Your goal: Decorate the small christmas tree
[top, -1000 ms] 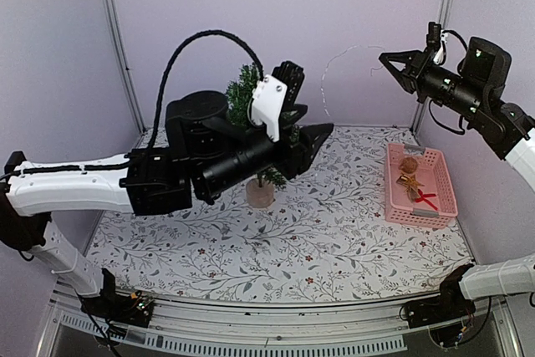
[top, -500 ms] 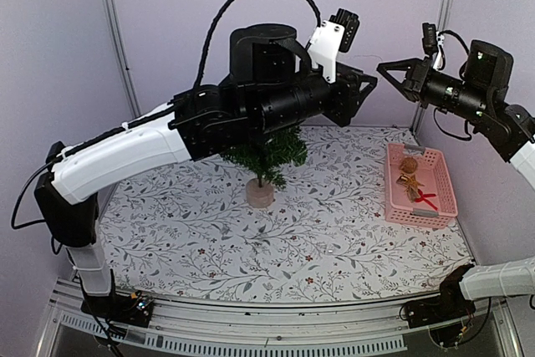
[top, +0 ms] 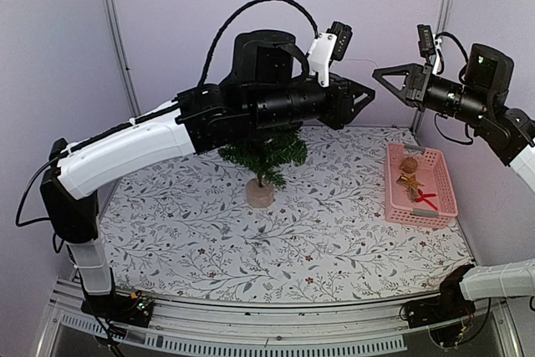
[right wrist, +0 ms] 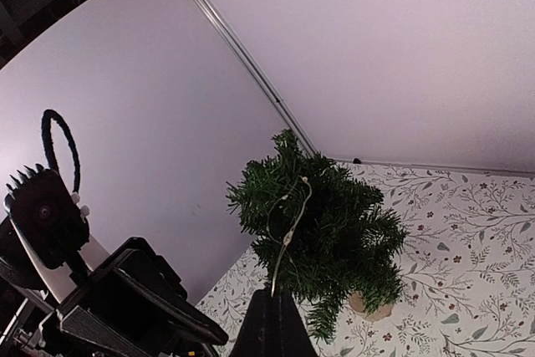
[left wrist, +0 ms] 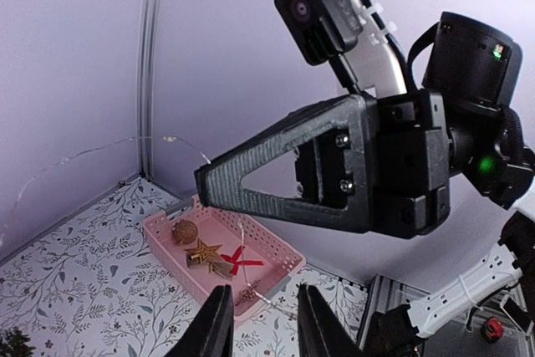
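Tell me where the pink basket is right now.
In the top external view the pink basket sits at the right edge of the table, toward the back, well right of the small christmas tree.

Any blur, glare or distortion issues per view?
Top external: even light, no glare; poles slant, likely wide lens. Left wrist: sharp; wire faint against the wall. Right wrist: tree sharp, wire readable on it; left arm dark, little detail.

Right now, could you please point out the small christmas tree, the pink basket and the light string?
small christmas tree [right wrist: 351, 232]: right wrist view, right-side branches.
pink basket [top: 389, 188]: top external view, left wall.
light string [right wrist: 288, 238]: right wrist view, wire across foliage.
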{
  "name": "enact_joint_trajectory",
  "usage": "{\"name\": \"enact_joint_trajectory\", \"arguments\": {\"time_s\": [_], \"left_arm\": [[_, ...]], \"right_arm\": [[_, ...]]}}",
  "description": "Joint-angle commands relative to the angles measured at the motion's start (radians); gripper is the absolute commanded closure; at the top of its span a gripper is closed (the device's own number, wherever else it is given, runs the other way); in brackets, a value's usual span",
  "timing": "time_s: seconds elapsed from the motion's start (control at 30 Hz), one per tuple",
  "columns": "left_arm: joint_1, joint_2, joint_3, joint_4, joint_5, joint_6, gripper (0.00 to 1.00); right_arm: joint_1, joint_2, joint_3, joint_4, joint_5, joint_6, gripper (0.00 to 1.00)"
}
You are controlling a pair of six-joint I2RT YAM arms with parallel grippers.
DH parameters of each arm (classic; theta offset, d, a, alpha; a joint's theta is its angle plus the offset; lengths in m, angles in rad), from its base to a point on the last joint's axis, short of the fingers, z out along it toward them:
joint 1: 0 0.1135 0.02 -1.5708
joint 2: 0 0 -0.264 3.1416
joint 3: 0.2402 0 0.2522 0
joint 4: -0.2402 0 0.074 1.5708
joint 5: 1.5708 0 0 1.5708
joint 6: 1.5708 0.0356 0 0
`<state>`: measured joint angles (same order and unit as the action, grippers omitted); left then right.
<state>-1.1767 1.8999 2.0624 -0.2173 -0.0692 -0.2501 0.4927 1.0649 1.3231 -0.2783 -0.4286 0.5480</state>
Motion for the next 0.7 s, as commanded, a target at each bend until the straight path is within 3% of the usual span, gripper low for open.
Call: {"name": "enact_joint_trajectory", "arguments": {"time_s": [0.0,0.67], "left_arm": [[0.014,-0.025,-0.045,0.066,0.098,-0.070,0.72],[0.024,-0.002,-0.043,0.096,0.081,-0.131,0.84]], "right_arm": [[0.003,-0.031,-0.031,0.064,-0.062,-0.019,1.00],[0.004,-0.043,-0.056,0.099,-0.141,-0.016,1.00]]}}
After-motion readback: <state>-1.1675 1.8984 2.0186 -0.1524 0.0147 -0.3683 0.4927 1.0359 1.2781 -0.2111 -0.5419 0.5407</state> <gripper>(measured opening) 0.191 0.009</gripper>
